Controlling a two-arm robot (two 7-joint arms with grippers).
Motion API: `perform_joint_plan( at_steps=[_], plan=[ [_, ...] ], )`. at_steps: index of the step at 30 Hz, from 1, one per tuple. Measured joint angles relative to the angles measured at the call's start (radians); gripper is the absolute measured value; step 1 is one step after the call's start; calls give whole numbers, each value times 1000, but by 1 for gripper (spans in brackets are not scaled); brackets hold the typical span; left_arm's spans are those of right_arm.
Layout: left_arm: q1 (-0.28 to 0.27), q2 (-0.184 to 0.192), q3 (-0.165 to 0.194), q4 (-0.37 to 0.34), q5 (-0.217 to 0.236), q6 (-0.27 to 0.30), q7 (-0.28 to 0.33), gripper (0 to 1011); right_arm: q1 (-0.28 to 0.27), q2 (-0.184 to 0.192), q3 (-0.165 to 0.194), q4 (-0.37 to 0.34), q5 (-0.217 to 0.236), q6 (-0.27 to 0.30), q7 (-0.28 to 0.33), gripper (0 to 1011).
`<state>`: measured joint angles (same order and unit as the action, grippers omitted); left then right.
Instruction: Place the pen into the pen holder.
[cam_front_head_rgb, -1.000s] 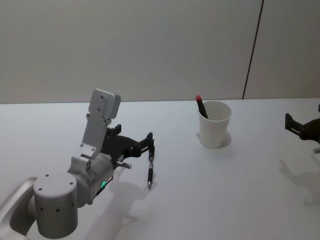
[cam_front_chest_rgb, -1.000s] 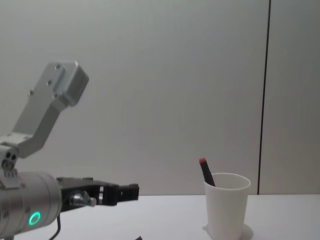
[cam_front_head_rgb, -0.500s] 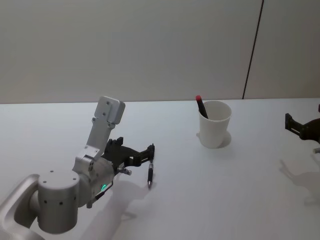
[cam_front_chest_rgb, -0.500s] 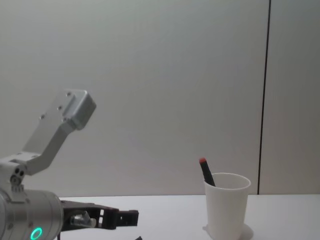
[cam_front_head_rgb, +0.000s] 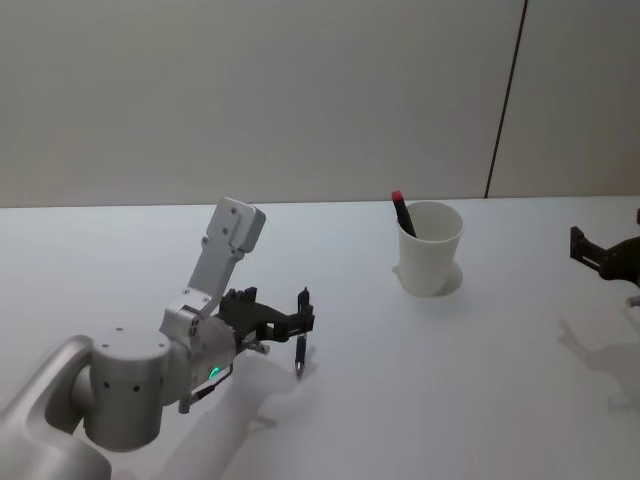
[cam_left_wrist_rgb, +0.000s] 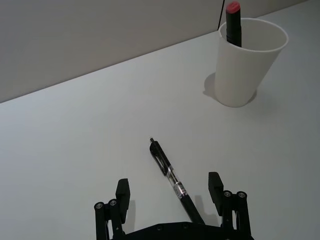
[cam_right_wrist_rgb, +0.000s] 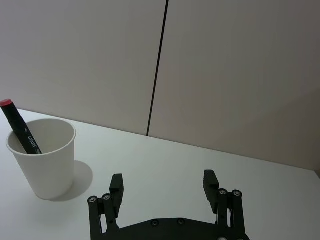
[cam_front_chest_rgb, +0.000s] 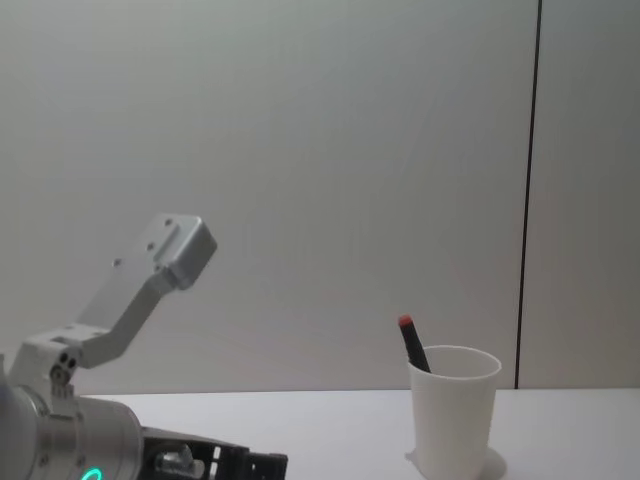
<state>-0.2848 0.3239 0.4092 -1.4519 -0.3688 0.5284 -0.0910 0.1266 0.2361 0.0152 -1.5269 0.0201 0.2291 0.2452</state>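
The left gripper (cam_front_head_rgb: 300, 315) has dropped lower, down to the pen (cam_front_head_rgb: 300, 355).
Its fingers stand wide apart, empty, straddling the pen lying at lower centre; closing looks next. The pen holder (cam_front_head_rgb: 430, 250) stands well apart, up and right. The right gripper (cam_front_head_rgb: 600, 255) idles spread at the right edge.

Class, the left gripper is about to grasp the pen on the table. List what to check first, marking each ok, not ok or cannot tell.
1. Left gripper open: ok.
2. Pen lying flat between its fingers: ok.
3. Fingers low enough to close on the pen: cannot tell.
4. Cup upright, with room beside the marker: ok.
5. Right gripper open, parked well right of the cup: ok.
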Motion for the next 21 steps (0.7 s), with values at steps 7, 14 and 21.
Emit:
perform_joint_plan(
  at_steps=[7, 14, 21],
  plan=[
    [-20, -15, 4, 40, 11, 14, -16, 1003, 0, 0, 0, 0, 0, 0, 0, 1001],
    [-41, -38, 11, 90, 20, 21, -21, 1003, 0, 0, 0, 0, 0, 0, 0, 1001],
    [-58, -55, 17, 125, 33, 24, -20, 1003, 0, 0, 0, 0, 0, 0, 0, 1001]
  ],
)
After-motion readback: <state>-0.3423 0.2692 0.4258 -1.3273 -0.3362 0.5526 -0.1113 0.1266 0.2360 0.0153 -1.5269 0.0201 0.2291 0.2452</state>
